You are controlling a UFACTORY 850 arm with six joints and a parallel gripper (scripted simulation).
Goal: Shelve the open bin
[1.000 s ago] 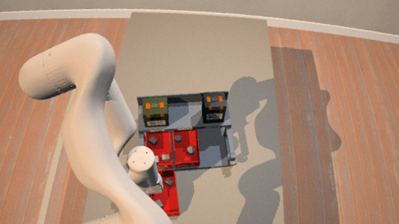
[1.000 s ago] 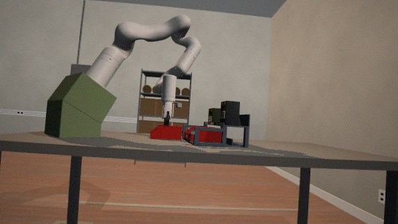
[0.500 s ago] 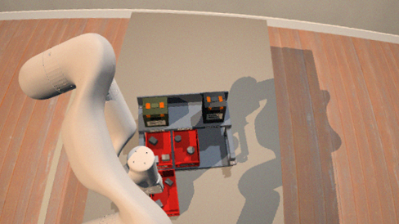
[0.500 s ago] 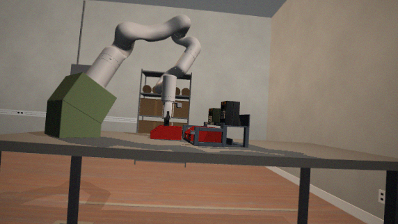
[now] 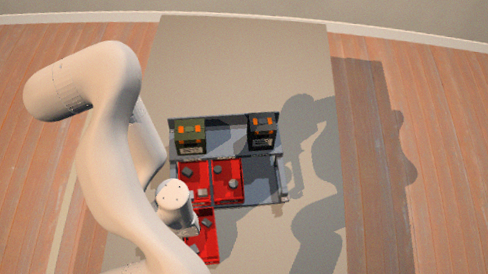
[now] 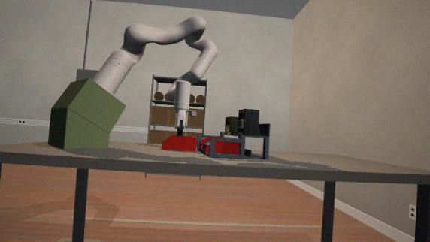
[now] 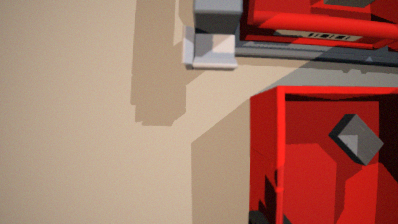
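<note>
The open red bin [image 5: 205, 238] stands on the table in front of the shelf's left end; it also shows in the side view [image 6: 180, 143] and the wrist view [image 7: 325, 160]. A grey part [image 7: 356, 138] lies inside it. My gripper [image 7: 274, 219] points straight down and is shut on the bin's left side wall, with only the fingertips showing at the wrist view's bottom edge. In the side view the gripper [image 6: 180, 131] reaches down to the bin's rim. The grey shelf [image 5: 227, 165] holds two red bins [image 5: 195, 177] [image 5: 227, 180] side by side. The gap [image 5: 260, 180] is at the right end.
A green box [image 5: 189, 135] and a black box [image 5: 262, 130] stand on the low board above the bins. The shelf's left front post [image 7: 210, 47] stands close to the bin's far corner. The arm's green base [image 6: 84, 114] stands at the table's left.
</note>
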